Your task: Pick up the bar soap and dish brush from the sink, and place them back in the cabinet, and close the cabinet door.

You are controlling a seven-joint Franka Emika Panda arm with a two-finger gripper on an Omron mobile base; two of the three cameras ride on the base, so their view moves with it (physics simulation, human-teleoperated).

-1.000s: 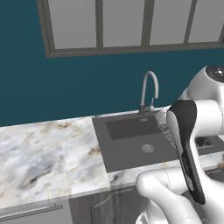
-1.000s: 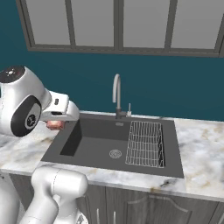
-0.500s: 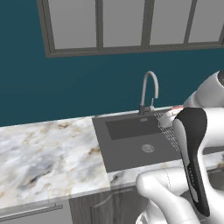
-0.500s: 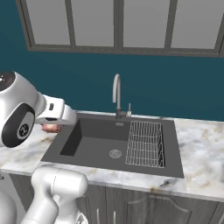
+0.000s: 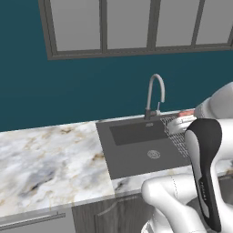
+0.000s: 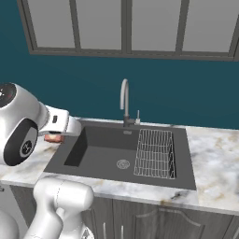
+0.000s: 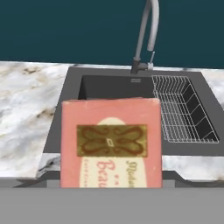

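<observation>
Soap (image 7: 111, 142) is held up close before the hand camera, above the near edge of the sink (image 7: 59, 127); its pink face carries a tan patterned label. The fingers show on both sides of it, gripping it. A wire rack (image 6: 155, 152) sits in the basin's right side beside the faucet (image 6: 124, 101).

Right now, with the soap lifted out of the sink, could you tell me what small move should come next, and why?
Probably keep drawing the bar soap back from the sink, then carry it toward the cabinet: the pincer holds it clear above the sink, and the basin already looks bare apart from the wire rack.
</observation>
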